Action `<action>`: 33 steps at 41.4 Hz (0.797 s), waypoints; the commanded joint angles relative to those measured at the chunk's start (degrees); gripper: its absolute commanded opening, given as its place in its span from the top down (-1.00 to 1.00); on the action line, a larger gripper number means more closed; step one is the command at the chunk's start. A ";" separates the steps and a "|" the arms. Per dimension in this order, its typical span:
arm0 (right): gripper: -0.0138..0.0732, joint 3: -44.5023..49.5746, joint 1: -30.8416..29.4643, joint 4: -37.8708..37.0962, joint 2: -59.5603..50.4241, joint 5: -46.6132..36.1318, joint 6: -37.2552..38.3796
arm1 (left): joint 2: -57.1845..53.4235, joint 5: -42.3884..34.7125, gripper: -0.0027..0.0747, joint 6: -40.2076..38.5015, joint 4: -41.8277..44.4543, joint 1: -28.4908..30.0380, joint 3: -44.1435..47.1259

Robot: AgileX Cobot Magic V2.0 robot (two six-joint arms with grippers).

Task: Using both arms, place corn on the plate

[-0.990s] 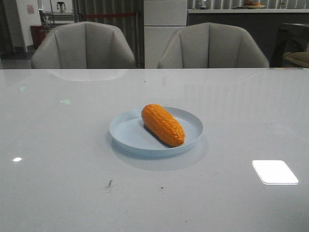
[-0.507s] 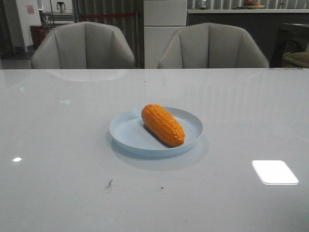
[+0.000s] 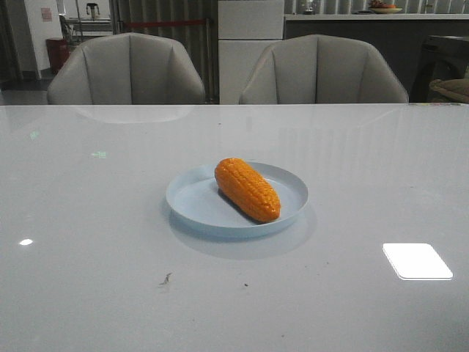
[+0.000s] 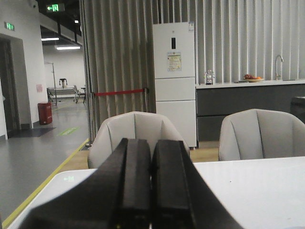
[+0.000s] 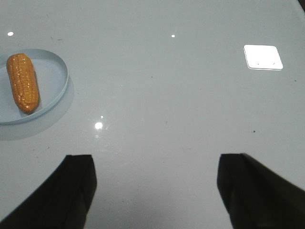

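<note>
Orange corn lies on the plate, cut off in the right wrist view; left end effector closed empty, right end effector spread wide.

A bumpy, plastic-looking orange corn cob lies on a smooth, matte pale blue plate, set on a glossy white table mirroring ceiling lights; padded grey chairs behind.

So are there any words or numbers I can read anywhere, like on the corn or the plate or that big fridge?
Nothing here can be read.
The corn and plate: no writing on them.
Yellowish notice on the fridge: too blurred to read.
Green exit signs near the ceiling: too small to read.
Pink paper on the far wall: too small to read.
</note>
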 commanded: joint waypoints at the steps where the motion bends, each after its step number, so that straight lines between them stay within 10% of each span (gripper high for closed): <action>1: -0.75 -1.38 -0.50 0.08 0.66 -4.67 -0.01 | -2.70 -6.97 0.68 -0.07 0.04 0.47 2.40; 33: -0.75 -1.38 -0.50 0.08 0.66 -4.46 -0.01 | -2.93 -2.51 0.68 -0.60 -0.20 1.53 14.56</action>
